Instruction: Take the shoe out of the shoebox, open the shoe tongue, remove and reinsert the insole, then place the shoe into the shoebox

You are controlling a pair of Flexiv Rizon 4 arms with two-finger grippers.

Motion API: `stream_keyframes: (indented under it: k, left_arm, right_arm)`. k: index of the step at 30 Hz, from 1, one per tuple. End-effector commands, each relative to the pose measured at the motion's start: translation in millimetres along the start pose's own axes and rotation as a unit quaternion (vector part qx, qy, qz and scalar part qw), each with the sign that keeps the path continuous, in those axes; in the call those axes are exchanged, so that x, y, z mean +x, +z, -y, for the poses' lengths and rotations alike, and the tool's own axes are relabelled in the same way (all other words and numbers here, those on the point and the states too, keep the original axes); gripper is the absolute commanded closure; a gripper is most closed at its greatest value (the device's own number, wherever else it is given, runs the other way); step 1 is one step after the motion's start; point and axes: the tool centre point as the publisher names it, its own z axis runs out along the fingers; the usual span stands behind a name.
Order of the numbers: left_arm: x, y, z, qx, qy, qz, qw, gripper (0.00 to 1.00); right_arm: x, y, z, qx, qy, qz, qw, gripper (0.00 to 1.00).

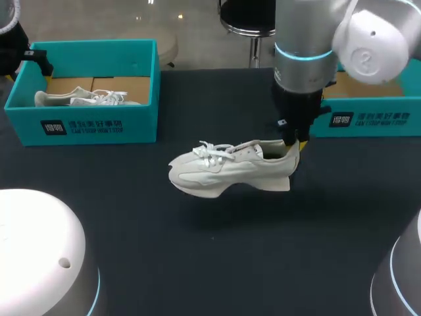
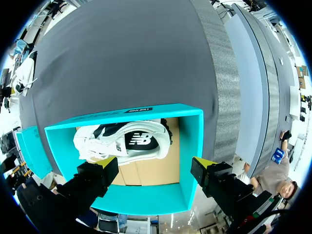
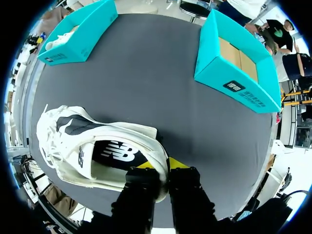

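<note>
A white lace-up shoe (image 1: 230,168) hangs a little above the dark table, toe pointing left. My right gripper (image 1: 294,146) comes down on its heel. In the right wrist view the right gripper (image 3: 168,170) is shut on the heel collar of the shoe (image 3: 97,151), one finger inside and one outside. My left gripper (image 2: 155,162) stands open above the teal shoebox (image 2: 190,146) at the back left, with nothing between its fingers. That shoebox (image 1: 99,125) holds a second white shoe (image 1: 85,97), standing upright on brown cardboard (image 2: 146,170).
Another teal shoebox (image 1: 375,108) stands at the back right, partly hidden behind my right arm; in the right wrist view this box (image 3: 229,73) shows only a cardboard floor. Bare dark tabletop (image 1: 197,263) lies in front of the shoe.
</note>
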Motion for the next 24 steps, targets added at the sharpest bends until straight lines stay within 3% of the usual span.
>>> stream_keyframes:
  k: [1,7,14,24]
  left_arm:
    - [0.0,0.0,0.7,-0.001,0.000,-0.001,1.000,0.00]
    - [0.0,0.0,0.7,-0.001,0.000,-0.001,1.000,0.00]
    - [0.0,0.0,0.7,-0.001,0.000,-0.001,1.000,0.00]
    - [0.0,0.0,0.7,-0.001,0.000,-0.001,1.000,0.00]
  right_arm:
    - [9.4,37.8,0.0,-0.003,0.000,0.000,1.000,1.00]
    - [20.7,63.3,6.8,-0.018,-0.027,0.008,0.999,1.00]
    - [35.3,85.7,12.7,-0.002,-0.040,0.015,0.999,1.00]
    - [40.9,100.3,17.6,0.012,-0.005,0.026,1.000,1.00]
